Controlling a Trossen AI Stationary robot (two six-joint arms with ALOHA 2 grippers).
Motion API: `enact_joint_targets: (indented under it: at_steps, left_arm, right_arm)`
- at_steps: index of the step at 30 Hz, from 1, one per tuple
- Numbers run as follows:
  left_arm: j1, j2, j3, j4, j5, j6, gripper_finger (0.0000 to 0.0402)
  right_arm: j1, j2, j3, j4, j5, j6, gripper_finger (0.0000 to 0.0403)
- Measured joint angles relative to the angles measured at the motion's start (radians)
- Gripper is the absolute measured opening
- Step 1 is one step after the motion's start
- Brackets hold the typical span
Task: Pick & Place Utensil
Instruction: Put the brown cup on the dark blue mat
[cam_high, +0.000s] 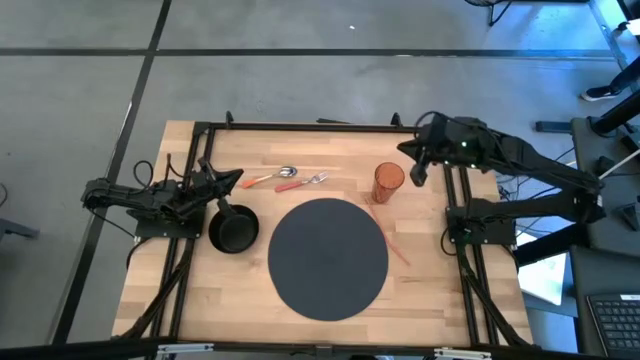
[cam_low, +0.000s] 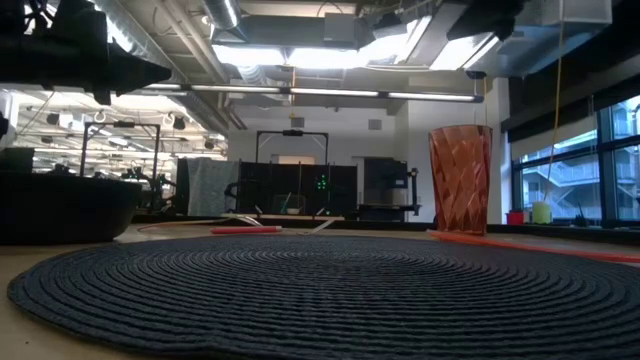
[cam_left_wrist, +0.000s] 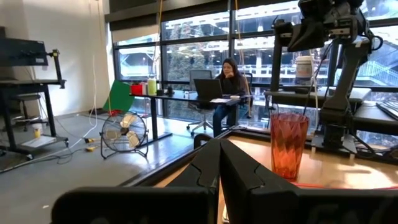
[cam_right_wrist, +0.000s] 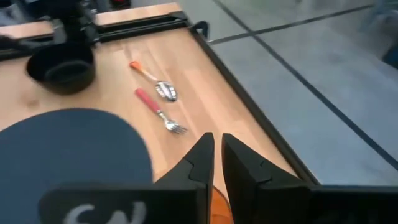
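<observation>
Counter (cam_high: 430, 300): pale wood, framed by a black rail; it carries everything listed below.
Mat (cam_high: 327, 257): round, dark, woven; lies mid-counter and fills the foreground of the low view.
Spoon (cam_high: 272, 177): orange handle, metal bowl; lies flat near the far edge of the counter, beyond the mat, touching neither arm.
Fork (cam_high: 301, 182): red handle, metal tines; lies flat just beside the spoon, on the side toward the cup, roughly in line with it.
Cup (cam_high: 388, 183): orange-red, ribbed, see-through; stands upright by the mat's far right rim, near the fork's tines.
Straw (cam_high: 393, 243): thin and red; lies flat on the counter along the mat's right edge.
Bowl (cam_high: 232, 228): black and round; sits just left of the mat, under the left arm's tip.
Left gripper (cam_high: 225, 181): is held level and high at the counter's left side, above the bowl's far rim; its fingers (cam_left_wrist: 208, 165) are pressed together with nothing between them. The spoon's handle end lies well below them, apart.
Right gripper (cam_high: 417, 172): held high over the far right corner, just right of the cup; its fingers (cam_right_wrist: 199, 158) stand almost together with a narrow slit between, holding nothing. In the right wrist view the fork and spoon lie on the wood well ahead of the tips, apart from them.
Room: a person sits at a desk by the windows, seen in the left wrist view; a floor fan (cam_left_wrist: 124, 134) stands nearer.
</observation>
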Motion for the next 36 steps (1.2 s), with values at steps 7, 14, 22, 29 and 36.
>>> enact_joint_targets:
  at_steps: [7, 14, 22, 29, 36]
  left_arm:
    - [0.000, 0.000, 0.000, -0.008, 0.014, -0.022, 0.0004]
    - [0.000, 0.000, 0.000, -0.008, 0.016, -0.024, 0.0004]
    - [0.000, 0.000, 0.000, -0.008, 0.016, -0.024, 0.0004]
    - [0.000, 0.000, 0.000, -0.008, 0.009, -0.024, 0.0004]
    - [0.000, 0.000, 0.000, -0.007, 0.010, -0.024, 0.0004]
  right_arm:
    - [0.005, 0.020, 0.000, -0.006, -0.012, -0.030, 0.0033]
    - [0.005, 0.020, 0.000, -0.029, -0.012, -0.044, 0.0033]
    - [-0.023, 0.039, 0.000, -0.159, 0.036, 0.035, 0.0033]
    - [-0.126, 0.208, 0.075, -0.379, -0.041, 0.045, 0.0045]
    - [-0.183, 0.378, 0.301, -0.534, -0.076, -0.030, 0.0157]
